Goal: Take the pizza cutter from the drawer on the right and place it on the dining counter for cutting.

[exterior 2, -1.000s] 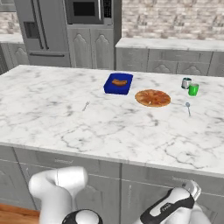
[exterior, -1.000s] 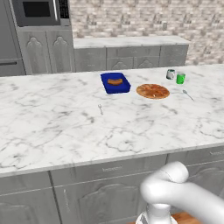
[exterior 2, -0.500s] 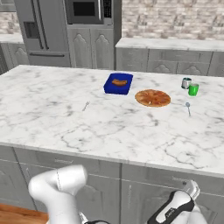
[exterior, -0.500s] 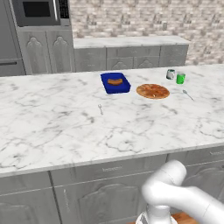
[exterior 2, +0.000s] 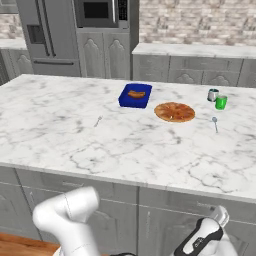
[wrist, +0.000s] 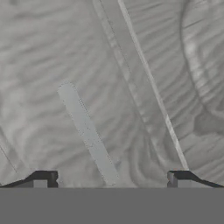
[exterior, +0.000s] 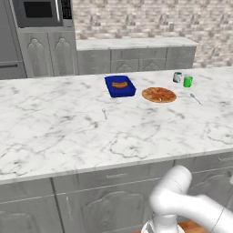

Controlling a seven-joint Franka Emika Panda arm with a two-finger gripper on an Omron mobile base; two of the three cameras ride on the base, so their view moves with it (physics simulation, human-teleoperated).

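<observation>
While the arm works low in front of the grey panelled cabinet fronts (exterior: 113, 200), the large white marble dining counter with grey veins (exterior: 54, 132) lies wide and smooth above. From left to right it carries a thin silver fork (exterior: 104, 113), a blue rectangular tray with some food in it (exterior: 120, 86), a round flat pizza (exterior: 159, 94), a small grey cup (exterior: 177, 77), a green cup (exterior: 187, 81) and a thin silver spoon (exterior: 195, 98). In the hand view the gripper (wrist: 109, 178) stands wide open with nothing between its dark tips, close before a grey surface with a pale slim bar handle (wrist: 87, 132). I cannot find the pizza cutter; I judge it is inside the closed drawer. It should be light and stiff, its metal wheel slippery, so the short handle is the best place to grasp.
</observation>
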